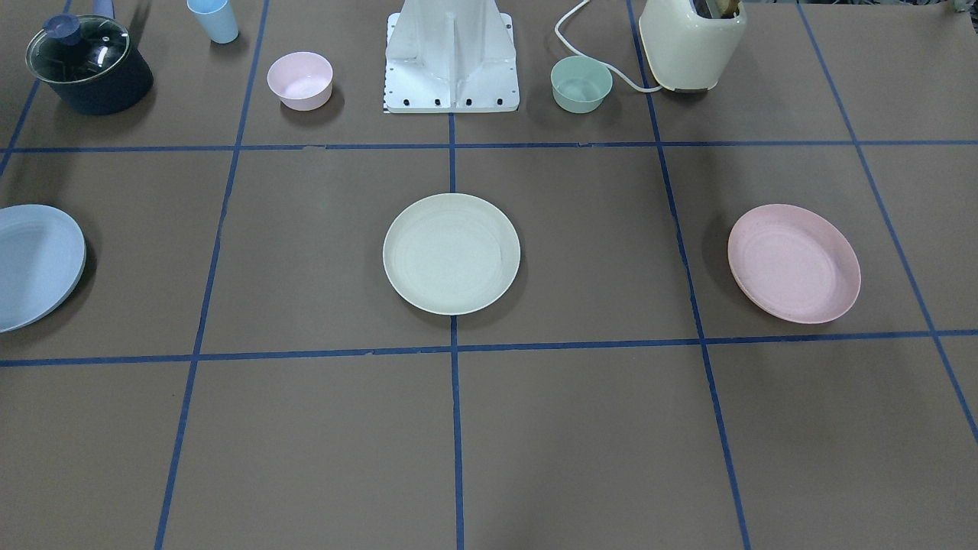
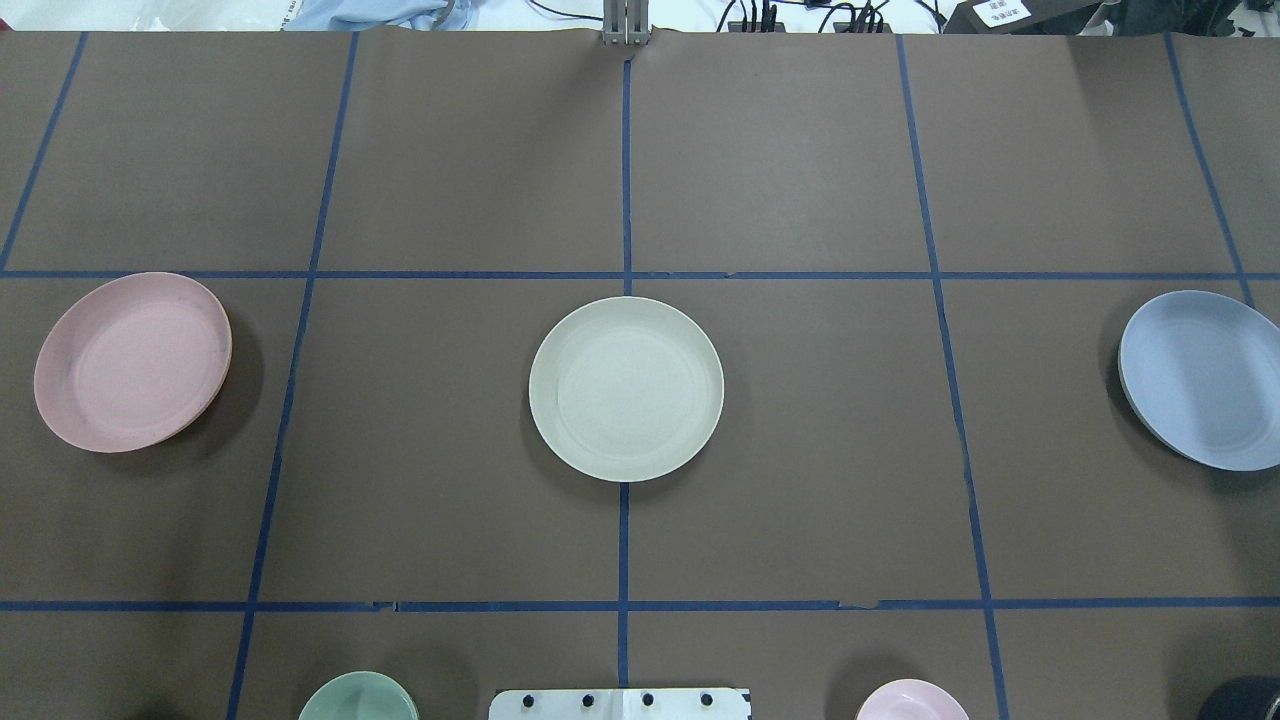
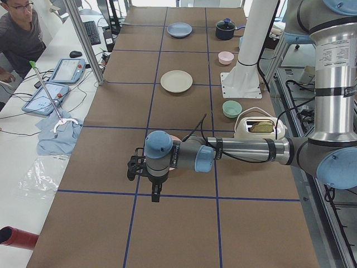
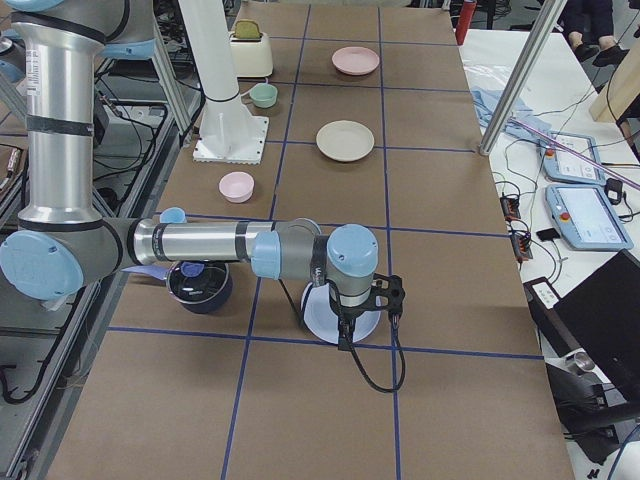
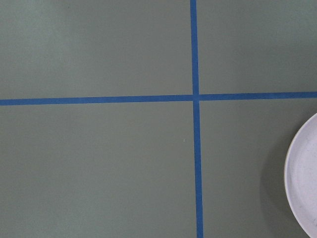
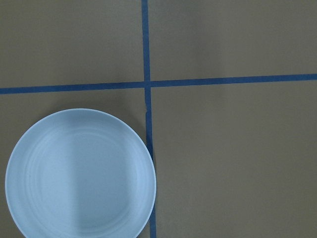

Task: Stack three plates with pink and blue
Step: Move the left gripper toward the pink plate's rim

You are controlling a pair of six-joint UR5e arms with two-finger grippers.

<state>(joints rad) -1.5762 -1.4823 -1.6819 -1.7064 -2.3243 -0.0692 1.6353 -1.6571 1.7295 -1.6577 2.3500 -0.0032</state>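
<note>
- Worktop (image 2: pixel 800 450): brown, marked into squares by blue tape lines (image 2: pixel 624 540). The three plates are laid flat in one row across it, well apart, none stacked.
- Left gripper (image 3: pixel 154 192): shown only in the left side view, at the end of a level forearm and pointed down over the worktop near a tape line. How far the jaws are parted cannot be told, but nothing is held.
- Pink plate (image 2: pixel 132 362): placed at the far left of the overhead view. A curved plate rim is caught at the right edge of the left wrist view, beside a tape crossing.
- Toaster (image 1: pixel 691 46) and mint bowl (image 2: pixel 358 698): set near each other at the robot's edge, on its left side.
- Cream plate (image 2: pixel 626 388): found at the centre, lying across the middle tape line, straight ahead of the white base plate (image 1: pixel 451 92).
- Pink bowl (image 2: pixel 910 702): set at the robot's edge, right of the base plate.
- Blue plate (image 2: pixel 1200 380): placed at the far right, partly cut by the frame edge. In the right wrist view it is seen at lower left, its rim reaching a tape line just below a crossing.
- Right gripper (image 4: pixel 345 335): shown only in the right side view, pointed down over the blue plate. The state of the jaws cannot be told.
- Lidded pot (image 1: pixel 90 65) and blue cup (image 1: pixel 214 19): stood at the robot's right rear corner, near each other.
</note>
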